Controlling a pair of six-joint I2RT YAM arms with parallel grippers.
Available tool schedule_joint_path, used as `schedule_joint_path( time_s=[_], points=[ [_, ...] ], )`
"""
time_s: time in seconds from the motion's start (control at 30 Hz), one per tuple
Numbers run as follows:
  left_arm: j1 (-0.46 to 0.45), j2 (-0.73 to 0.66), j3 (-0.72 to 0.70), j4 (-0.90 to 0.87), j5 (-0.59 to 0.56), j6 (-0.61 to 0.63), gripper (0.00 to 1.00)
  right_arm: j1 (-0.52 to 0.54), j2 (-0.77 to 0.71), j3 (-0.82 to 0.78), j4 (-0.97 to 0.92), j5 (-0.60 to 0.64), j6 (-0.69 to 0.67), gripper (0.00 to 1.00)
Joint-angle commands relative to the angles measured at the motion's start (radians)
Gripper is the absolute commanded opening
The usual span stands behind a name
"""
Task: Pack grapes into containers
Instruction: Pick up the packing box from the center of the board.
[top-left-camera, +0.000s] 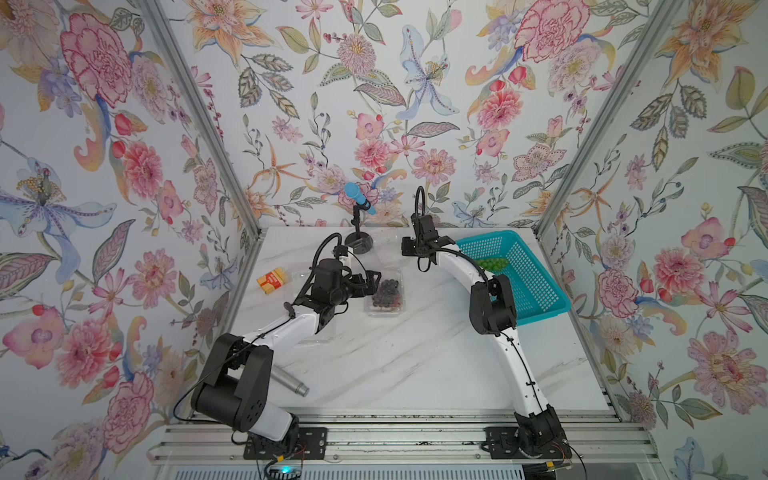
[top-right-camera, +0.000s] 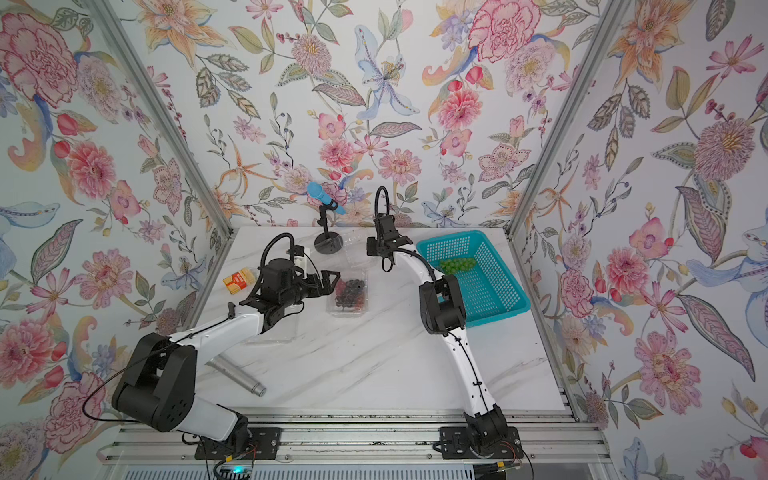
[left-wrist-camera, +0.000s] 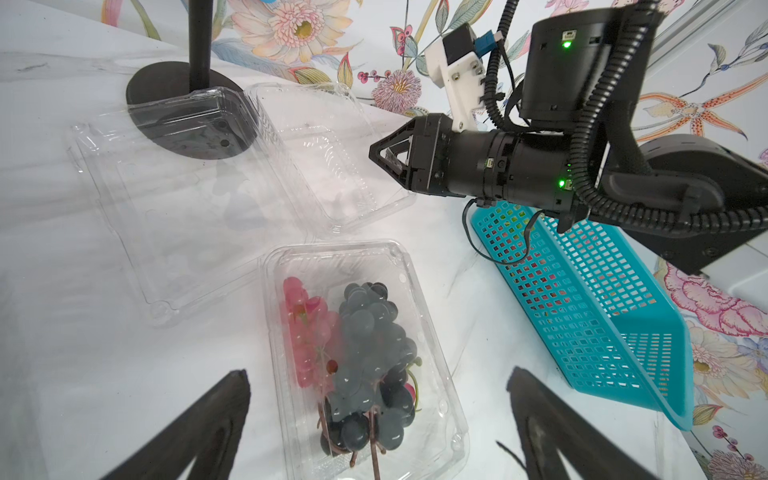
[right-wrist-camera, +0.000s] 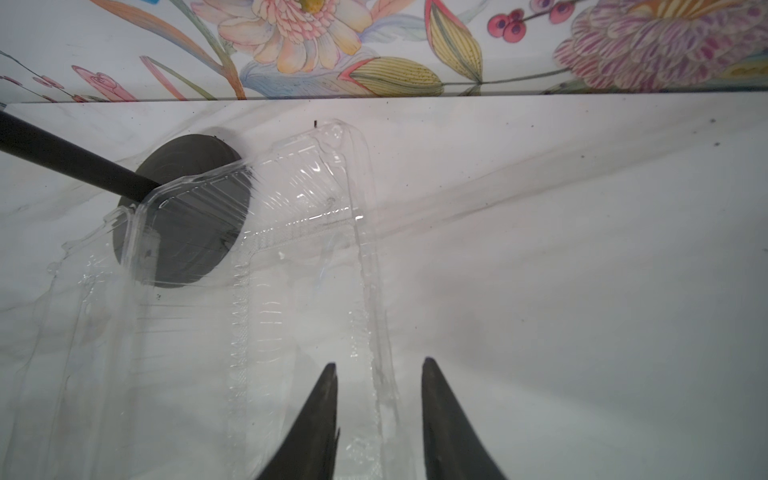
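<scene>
Marble table (top-left-camera: 415, 361): microphone stand (left-wrist-camera: 166, 83) crowds open container (left-wrist-camera: 332, 166).

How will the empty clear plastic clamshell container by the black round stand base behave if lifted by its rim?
Probably floppy: the clear clamshell container has thin, wavy walls, so its rim may bend where the right gripper straddles it. Likely light, apt to slide on the smooth marble table. One half seems propped on the black stand base and could rock.

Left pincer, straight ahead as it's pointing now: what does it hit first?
Probably the clear container holding the red grapes and dark grapes, straight ahead of the open left pincer; clearance above it is unclear.
</scene>
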Motion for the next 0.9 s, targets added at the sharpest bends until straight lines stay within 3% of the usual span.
schedule_joint_path(
  time_s=[0.0, 0.43, 0.87],
  points=[
    [0.008, -0.025, 0.000, -0.025, -0.010, 0.002, 1.00, -0.014, 0.003, -0.019, -0.024, -0.033, 0.014, 0.29],
    [0.008, -0.053, 0.004, -0.051, -0.030, 0.005, 1.00, -0.031, -0.092, -0.102, -0.023, -0.067, 0.058, 0.11],
    [-0.001, -0.069, 0.012, -0.050, -0.046, 0.001, 1.00, -0.079, -0.287, -0.283, -0.023, -0.036, 0.094, 0.02]
  ],
)
